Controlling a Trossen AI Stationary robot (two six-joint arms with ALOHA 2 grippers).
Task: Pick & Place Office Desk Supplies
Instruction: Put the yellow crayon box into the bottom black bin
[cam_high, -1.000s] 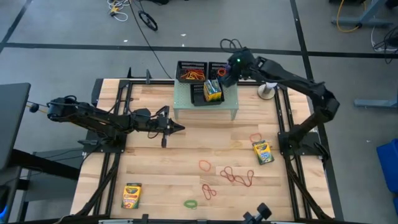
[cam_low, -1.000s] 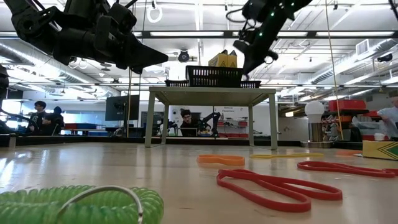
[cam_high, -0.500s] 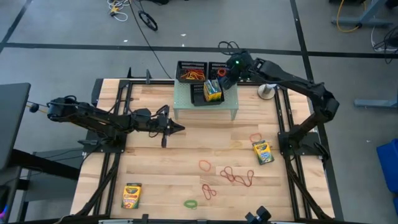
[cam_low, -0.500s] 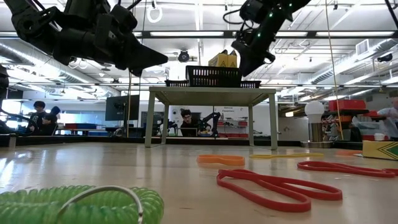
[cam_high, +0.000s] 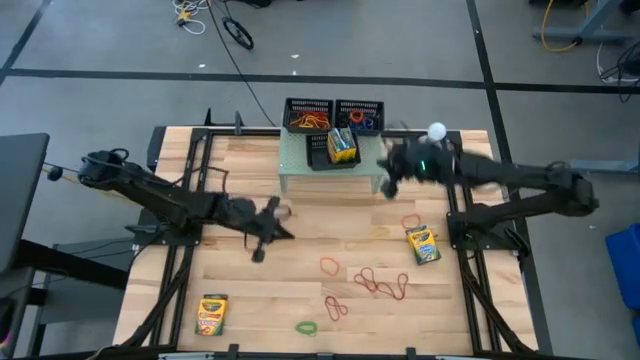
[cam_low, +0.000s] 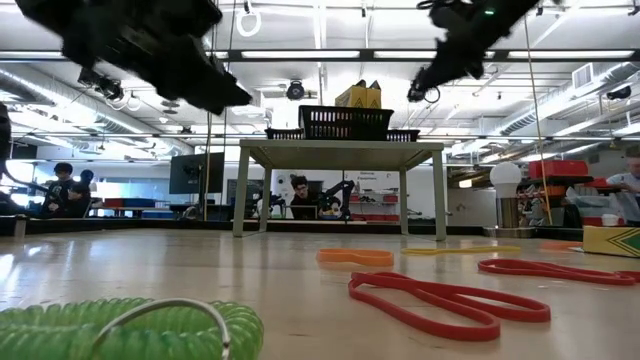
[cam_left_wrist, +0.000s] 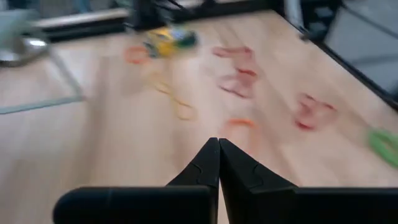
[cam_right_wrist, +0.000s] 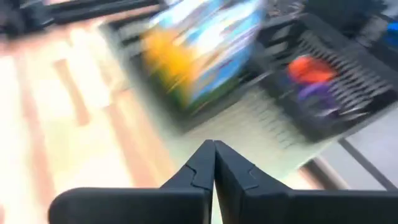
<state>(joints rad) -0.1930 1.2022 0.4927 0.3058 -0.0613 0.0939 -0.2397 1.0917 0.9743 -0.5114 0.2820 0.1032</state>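
Note:
Two yellow-and-green crayon boxes (cam_high: 343, 146) stand in a black mesh tray on the pale green riser (cam_high: 300, 165). Another crayon box (cam_high: 422, 243) lies at the right, and one more (cam_high: 212, 313) lies near the front left. Red, orange and green rubber bands (cam_high: 380, 284) lie loose on the wood. My left gripper (cam_high: 288, 235) is shut and empty above the table's left middle, its fingers (cam_left_wrist: 217, 149) pointing toward the bands. My right gripper (cam_high: 384, 184) is shut and empty in the air beside the riser's right end; its blurred wrist view shows the crayon boxes (cam_right_wrist: 199, 46).
Two more black mesh trays (cam_high: 334, 116) with rubber bands stand on the riser at its far edge. A white round object (cam_high: 436, 130) sits at the far right. Dark frame rails (cam_high: 175, 270) run along both sides. A green coil (cam_low: 120, 330) lies close to the low camera.
My right gripper has drawn back from the trays on the riser, moving toward the table's right and near edges. My left gripper has swung toward the near edge and tipped downward. The crayon boxes and the bands have stayed put.

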